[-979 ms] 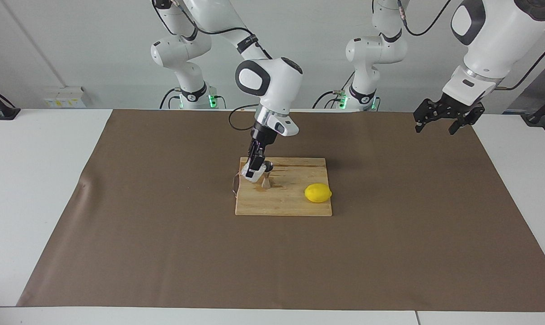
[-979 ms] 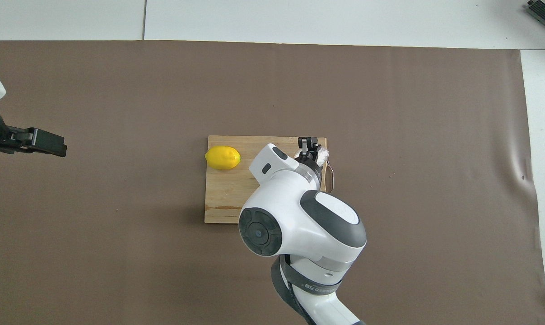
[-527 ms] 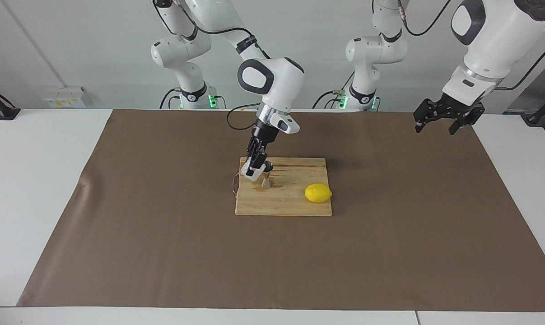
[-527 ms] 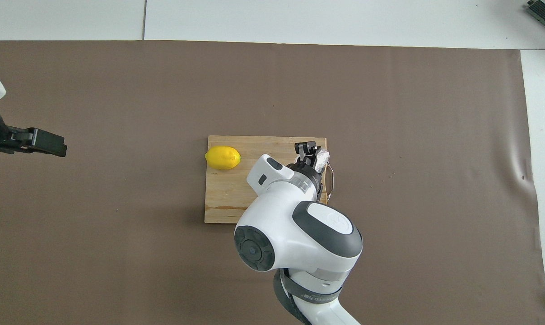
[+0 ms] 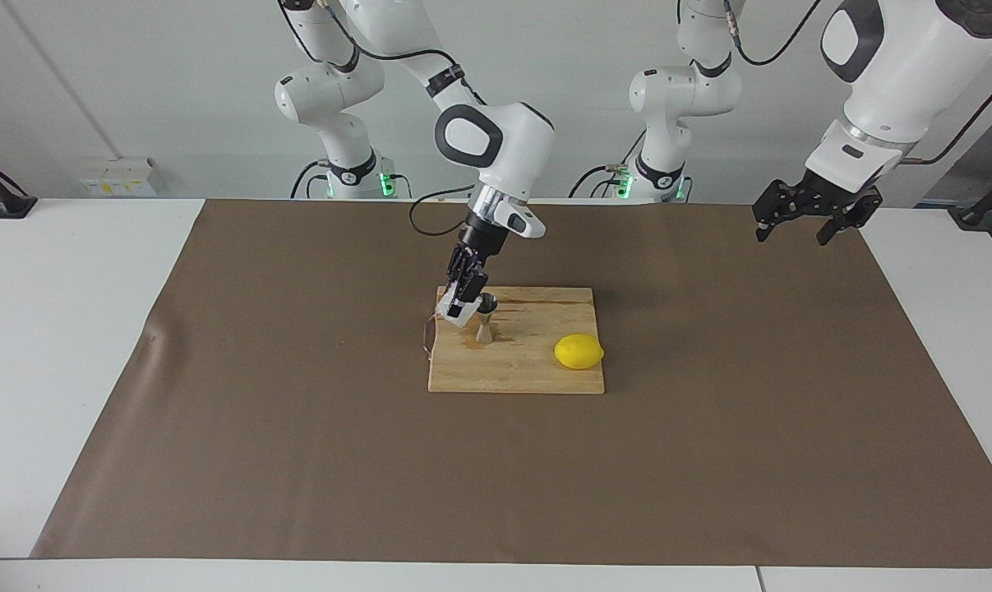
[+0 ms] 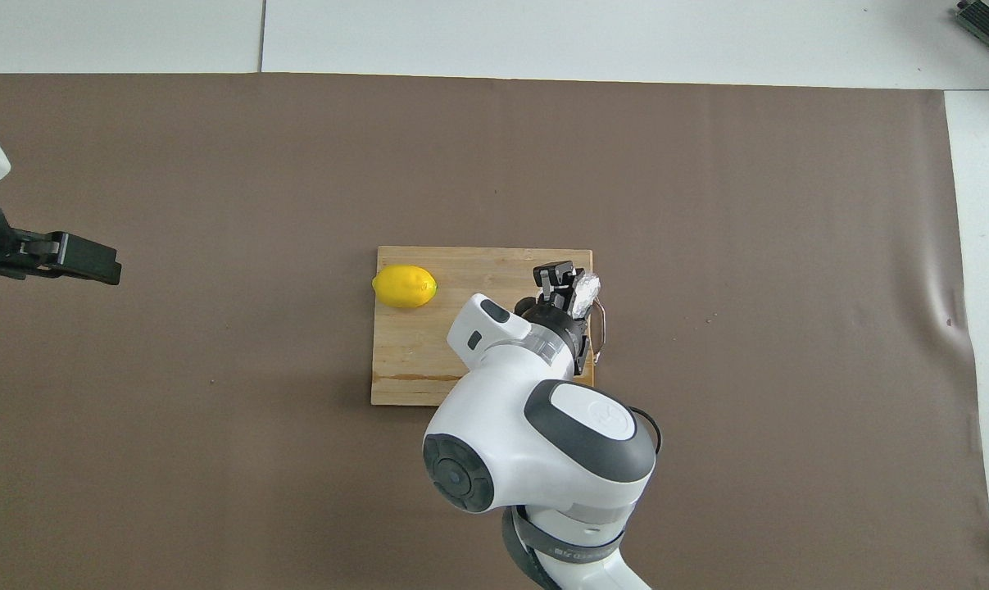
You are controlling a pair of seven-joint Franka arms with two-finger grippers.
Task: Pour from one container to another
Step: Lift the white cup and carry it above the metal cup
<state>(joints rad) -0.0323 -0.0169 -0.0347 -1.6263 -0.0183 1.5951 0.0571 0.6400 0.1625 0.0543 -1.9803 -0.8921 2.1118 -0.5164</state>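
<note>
The yellow lemon (image 5: 579,352) lies on the pale wooden cutting board (image 5: 528,374), toward the left arm's end of it, on the brown-covered desk (image 5: 298,460). Nearer the robots on that board stands the small shiny steel hourglass jigger (image 5: 484,326), upright. Tilted just above and beside it, at the board's corner toward the right arm's end, is the small clear whitish crinkled cup (image 5: 453,314), pinched tight in the right gripper (image 5: 459,308). A thin wire loop (image 6: 601,324) lies at the board's edge. The left gripper (image 5: 801,222) waits with fingers spread wide and empty, over the desk's left-arm end
</note>
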